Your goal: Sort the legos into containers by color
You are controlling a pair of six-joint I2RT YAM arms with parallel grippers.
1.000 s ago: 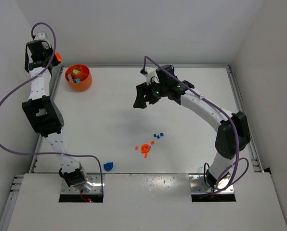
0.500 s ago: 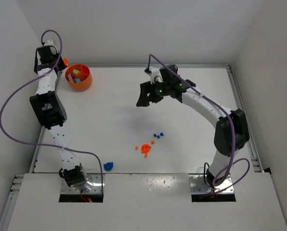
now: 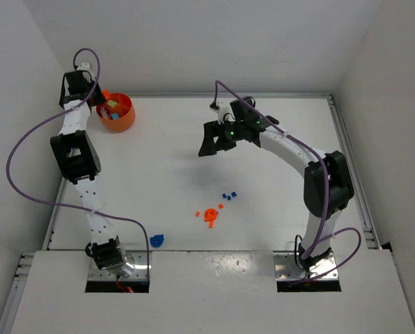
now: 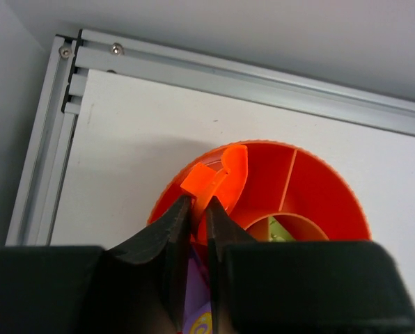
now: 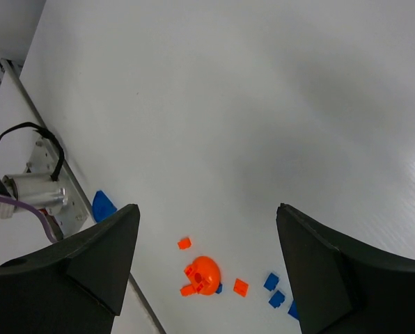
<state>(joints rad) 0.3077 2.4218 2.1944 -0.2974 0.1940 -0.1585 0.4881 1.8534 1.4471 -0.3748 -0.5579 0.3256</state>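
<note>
The containers are compartments of one round orange bowl [image 3: 121, 117] [image 4: 319, 195] in the far left corner, with lime green [image 4: 280, 229] and purple [image 4: 193, 292] legos inside. My left gripper [image 3: 102, 99] [image 4: 198, 203] hangs over the bowl's left rim, shut on an orange lego [image 4: 209, 178] that sticks out past its tips. My right gripper [image 3: 210, 142] [image 5: 207, 207] hovers open and empty above mid-table. Below it lie an orange rounded lego [image 3: 209, 215] [image 5: 202, 274], small orange bits [image 5: 184, 243] and blue bits [image 3: 228, 196] [image 5: 271, 281]. A blue lego [image 3: 156, 241] [image 5: 103, 206] rests near the left base.
An aluminium rail [image 4: 228, 69] borders the table just behind and left of the bowl, with white walls close beyond it. The left arm's base motor and cables [image 5: 33, 188] stand at the near edge beside the blue piece.
My left arm has swung right from beyond the table's left rail, bringing the orange lego over the bowl. The right arm has hardly shifted.
</note>
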